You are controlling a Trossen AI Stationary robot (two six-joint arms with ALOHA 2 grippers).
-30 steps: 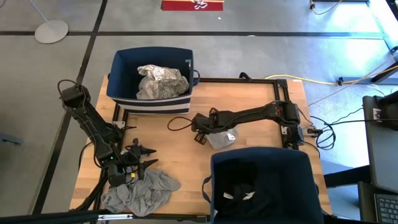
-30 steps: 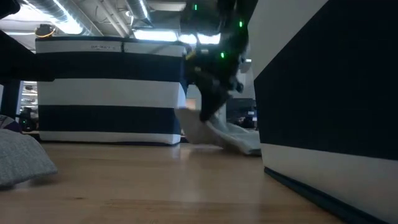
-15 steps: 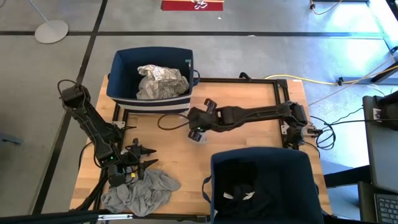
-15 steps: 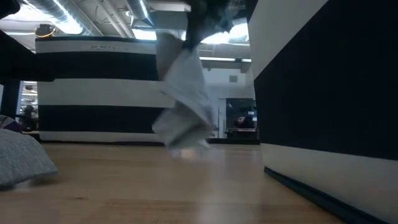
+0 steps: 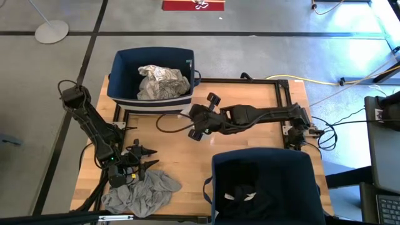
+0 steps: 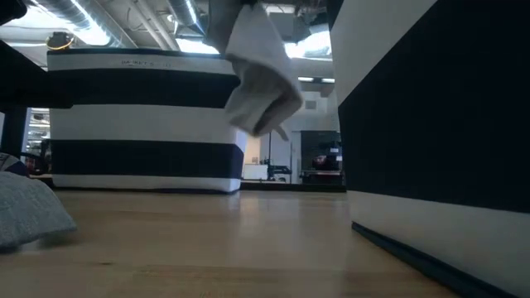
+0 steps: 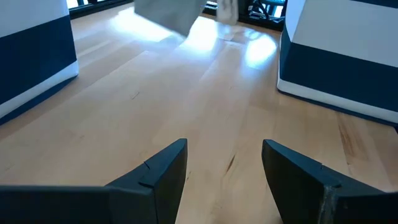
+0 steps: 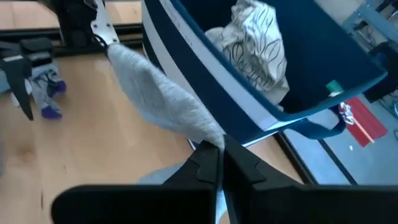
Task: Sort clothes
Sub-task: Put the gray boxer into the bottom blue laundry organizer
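Pale wood tabletop [image 5: 175,144] took up most of the high view, with a navy bin [image 5: 152,80] at the far edge holding a white garment with black pattern [image 5: 161,82], and a second navy bin [image 5: 265,184] at the near edge with a black garment [image 5: 244,195] inside. The right gripper [image 5: 196,122] reached across the middle of the table, just beside the far bin's front wall. The left gripper [image 5: 142,160] sat near the left front corner, right above a grey garment [image 5: 142,193] crumpled on the wood.

From the low view, a light grey cloth [image 6: 258,79] hung in the air clear of the table, in front of the striped bin [image 6: 141,120]. A bit of the grey garment [image 6: 29,211] showed at the side, and the other bin's wall [image 6: 439,132] filled the rest.

Left wrist view: the fingers [image 7: 163,171] stood spread apart with nothing between them, just bare wood [image 7: 205,93] ahead.

Right wrist view: the fingers [image 8: 208,167] were pinched tight on the light grey cloth [image 8: 158,96], which trailed off beside the far bin's rim [image 8: 261,109]. The patterned garment [image 8: 258,40] lay in that bin.
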